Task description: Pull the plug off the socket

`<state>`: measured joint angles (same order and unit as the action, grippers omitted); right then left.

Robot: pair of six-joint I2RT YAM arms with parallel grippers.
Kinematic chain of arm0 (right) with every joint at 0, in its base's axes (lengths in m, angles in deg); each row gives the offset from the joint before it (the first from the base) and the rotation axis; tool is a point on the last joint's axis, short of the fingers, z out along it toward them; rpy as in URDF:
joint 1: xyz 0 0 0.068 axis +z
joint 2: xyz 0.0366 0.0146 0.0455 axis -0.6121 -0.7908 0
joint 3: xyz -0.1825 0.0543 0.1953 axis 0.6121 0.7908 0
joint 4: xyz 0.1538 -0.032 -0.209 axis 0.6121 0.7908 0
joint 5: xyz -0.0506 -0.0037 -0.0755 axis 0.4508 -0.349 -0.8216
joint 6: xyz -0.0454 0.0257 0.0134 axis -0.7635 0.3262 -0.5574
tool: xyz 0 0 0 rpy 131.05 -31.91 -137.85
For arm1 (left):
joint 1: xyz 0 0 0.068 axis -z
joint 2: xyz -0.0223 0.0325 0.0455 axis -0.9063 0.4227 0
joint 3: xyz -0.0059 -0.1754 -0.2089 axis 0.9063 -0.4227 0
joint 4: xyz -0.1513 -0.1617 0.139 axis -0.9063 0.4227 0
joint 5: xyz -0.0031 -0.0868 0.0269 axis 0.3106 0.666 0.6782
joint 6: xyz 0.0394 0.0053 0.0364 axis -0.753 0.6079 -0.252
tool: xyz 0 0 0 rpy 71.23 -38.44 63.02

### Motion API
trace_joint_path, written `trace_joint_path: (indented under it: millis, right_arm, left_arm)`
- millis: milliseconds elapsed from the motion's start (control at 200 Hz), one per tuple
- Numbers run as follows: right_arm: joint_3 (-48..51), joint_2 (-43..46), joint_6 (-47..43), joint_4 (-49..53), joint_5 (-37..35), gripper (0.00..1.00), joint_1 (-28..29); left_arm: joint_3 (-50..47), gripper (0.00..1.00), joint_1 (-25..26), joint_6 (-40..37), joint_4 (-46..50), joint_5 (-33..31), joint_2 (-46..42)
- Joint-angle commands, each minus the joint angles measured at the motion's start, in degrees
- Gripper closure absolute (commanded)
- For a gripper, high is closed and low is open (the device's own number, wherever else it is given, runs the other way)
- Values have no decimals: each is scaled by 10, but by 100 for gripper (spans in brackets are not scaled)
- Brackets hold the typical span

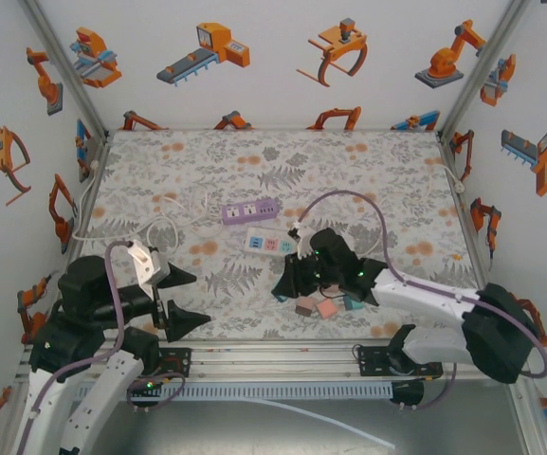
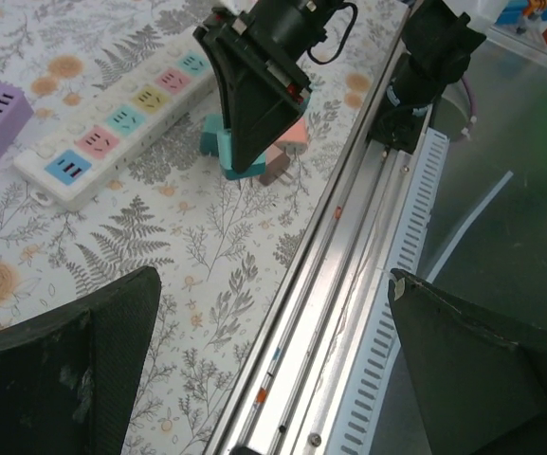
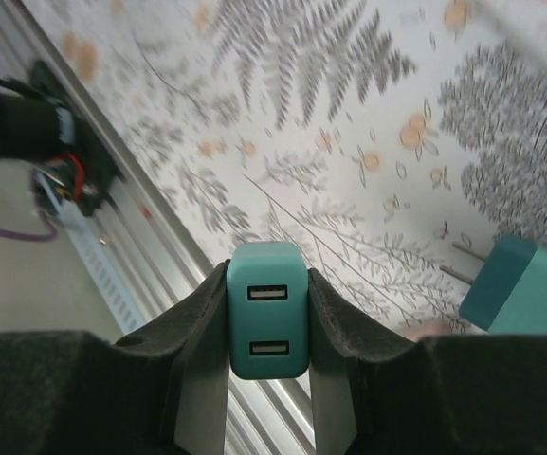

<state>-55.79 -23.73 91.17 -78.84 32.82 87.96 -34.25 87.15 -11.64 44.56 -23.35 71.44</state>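
Well, from where I stood, the right gripper (image 3: pixel 266 277) had its two fingers closed snugly on a teal plug (image 3: pixel 266 327), one on each side, with the plug's two USB ports facing the wrist camera. That plug was off the white power strip (image 1: pixel 271 243) and apart from it, held low near the front of the table (image 1: pixel 159 171), close to the aluminium rail (image 2: pixel 349 284) along the near edge. I could not tell whether it touched the tabletop.

Just beside it sat a few loose ones: a second teal plug (image 3: pixel 524 284) with its metal prongs pointing sideways, a pink plug (image 1: pixel 327 307) and a brown plug (image 1: pixel 304 309), all bunched together under the right arm's wrist.

The white strip lay a little farther back, its coloured sockets facing up, and a purple power strip (image 1: pixel 250 209) lay behind that, near it but not touching.

Over on the other side, the left gripper (image 1: pixel 202 298) hung above the table's front left, jaws spread wide with nothing between them, well apart from the strips and the plugs.
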Motion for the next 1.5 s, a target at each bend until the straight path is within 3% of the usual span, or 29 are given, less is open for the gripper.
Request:
trace_joint_path:
  millis: [0,205,461,566,881,1121,1337,1492]
  right_arm:
    - [-52,-53,-39,44,3,89,13]
    - [-86,-119,-63,64,-17,86,27]
    - [-86,-163,-67,32,-6,75,28]
    - [-85,-172,-77,30,-12,70,29]
    - [-68,-154,-81,32,-49,50,29]
    - [-63,-93,-88,50,-75,47,29]
    - [-62,13,-111,72,-181,46,28]
    - [-49,109,-150,54,-337,44,29]
  left_arm:
    - [-3,3,3,-29,27,9,17]
    - [7,3,20,-29,26,-16,89]
    - [-12,3,164,-97,17,-143,135]
    - [-15,3,202,-109,-5,-159,162]
    - [-27,3,216,-111,-65,-161,211]
    - [-36,3,218,-81,-116,-185,224]
    - [-44,3,218,-15,-181,-236,247]
    - [-51,3,219,79,-255,-354,276]
